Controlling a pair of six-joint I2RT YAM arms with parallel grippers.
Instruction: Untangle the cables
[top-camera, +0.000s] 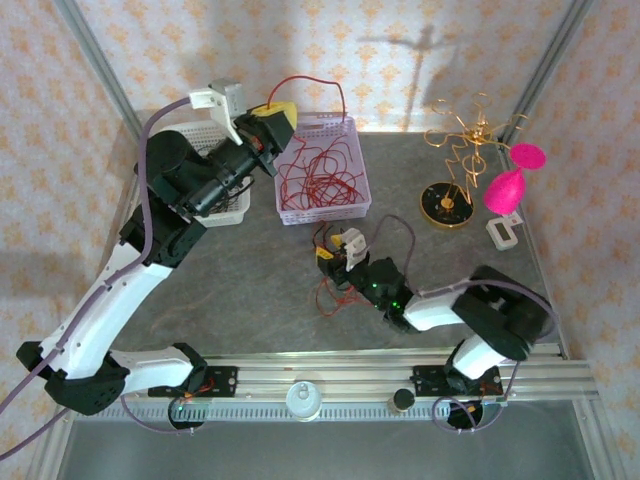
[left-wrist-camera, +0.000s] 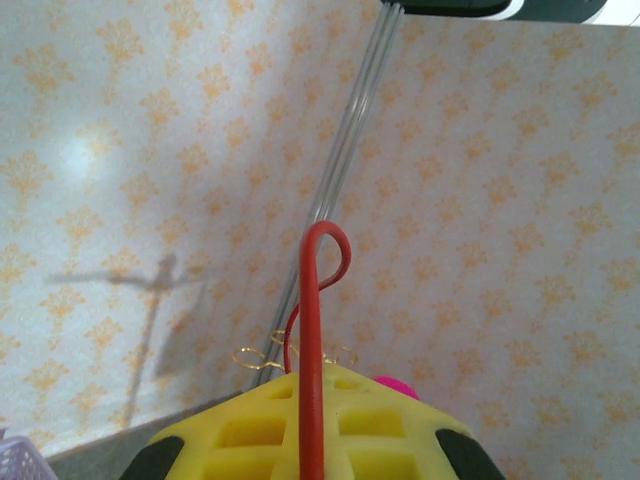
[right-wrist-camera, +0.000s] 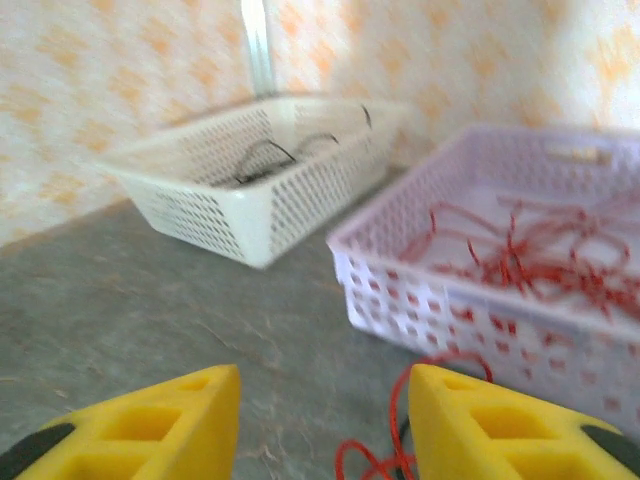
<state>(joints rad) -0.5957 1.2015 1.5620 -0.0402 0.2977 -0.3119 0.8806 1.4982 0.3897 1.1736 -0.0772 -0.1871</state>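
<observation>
At the left, my left gripper (top-camera: 272, 118) is raised over the back left corner of the lilac basket, jaws clamped shut on one red cable (left-wrist-camera: 312, 330). That cable runs straight out along the fingers and arcs rightward to the back right corner of the lilac basket (top-camera: 360, 165), where loose red strands (top-camera: 320, 180) lie. At mid-table the right gripper (top-camera: 335, 255) sits low, jaws standing apart and gripping nothing I can see, with the knot of red and black cables (top-camera: 335, 290) directly under and just ahead of them; I judge the right arm far nearer that knot.

Lab test booth: wallpaper-print panels (top-camera: 330, 50), aluminium frame posts (top-camera: 100, 70), base rail (top-camera: 350, 375).
</observation>
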